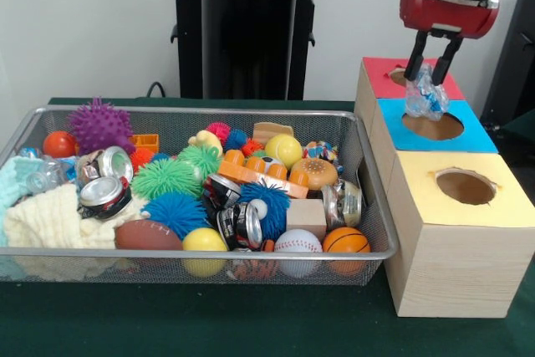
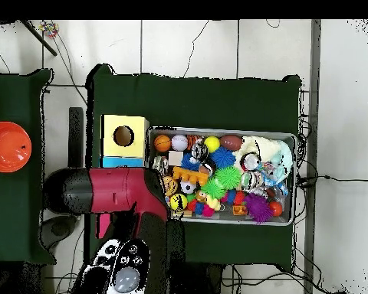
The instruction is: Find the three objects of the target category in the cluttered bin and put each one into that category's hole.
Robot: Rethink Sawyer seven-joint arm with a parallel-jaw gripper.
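While the gripper [image 1: 432, 60] pinches a crumpled clear plastic bottle [image 1: 425, 94] between its closed-in fingers, the bottle hangs above the boxes, seemingly just behind the blue hole [image 1: 432, 126].

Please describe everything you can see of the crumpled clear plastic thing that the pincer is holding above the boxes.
The crumpled plastic item looks like a squashed clear bottle or wrapper, with blue patches. It hangs from the pincer, whose two black fingers close on its top. It sits over the boxes, above the edge where the red-topped box meets the blue-topped box, near the blue one's hole. Whether it touches the boxes cannot be told. The overhead view hides it under the arm.
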